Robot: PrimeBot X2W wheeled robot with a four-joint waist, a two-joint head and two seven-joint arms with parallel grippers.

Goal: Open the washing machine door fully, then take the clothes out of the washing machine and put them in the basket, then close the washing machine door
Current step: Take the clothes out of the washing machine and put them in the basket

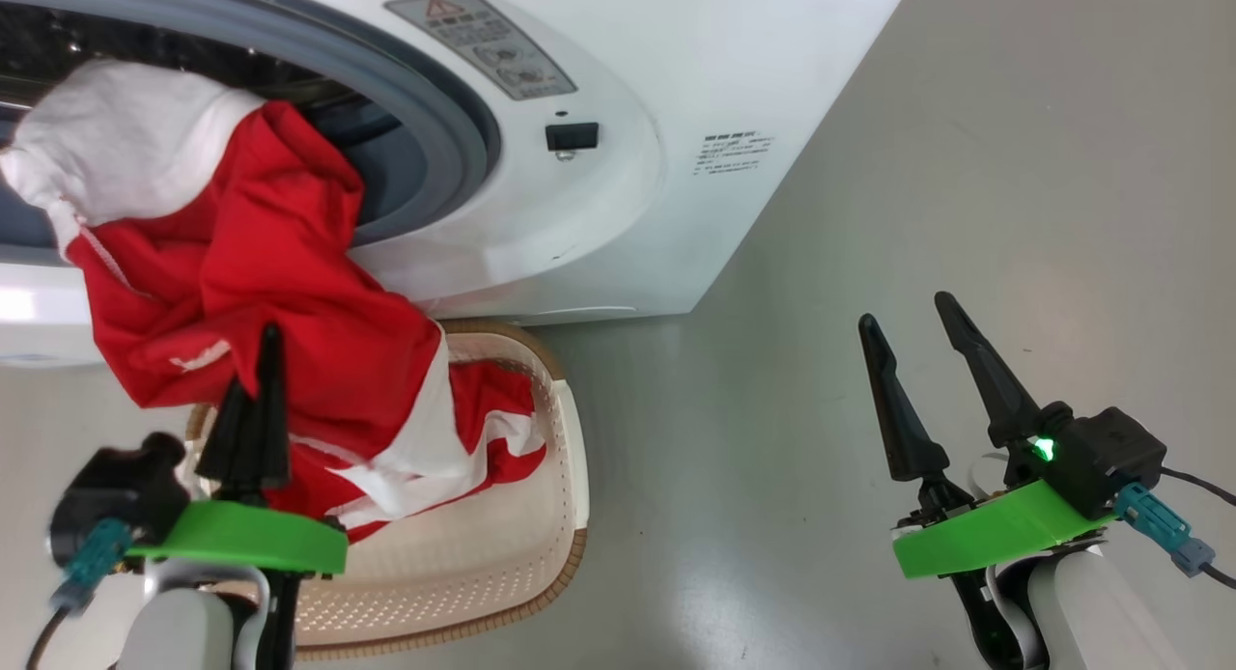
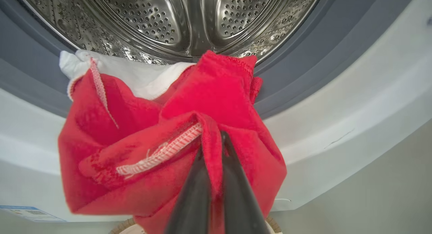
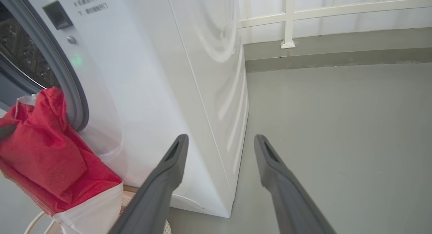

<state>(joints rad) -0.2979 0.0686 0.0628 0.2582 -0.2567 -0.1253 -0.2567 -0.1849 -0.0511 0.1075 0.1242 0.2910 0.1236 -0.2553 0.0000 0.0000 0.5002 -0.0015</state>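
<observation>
Red and white clothes (image 1: 261, 303) hang out of the washing machine (image 1: 618, 168) mouth and trail down into the cream basket (image 1: 541, 544) on the floor below. My left gripper (image 1: 270, 334) is shut on a fold of the red clothes (image 2: 202, 102), just in front of the grey rubber ring, with the steel drum (image 2: 182, 21) behind. My right gripper (image 1: 903, 308) stands open over bare floor to the right of the machine, nothing between its fingers (image 3: 172, 159). From the right wrist the clothes (image 3: 44, 153) show at lower left. The washing machine door is out of view.
Grey floor (image 1: 917, 168) stretches to the right of the machine. A white railing and a low kerb (image 3: 303, 55) run along the far side. The basket stands tight against the machine's front.
</observation>
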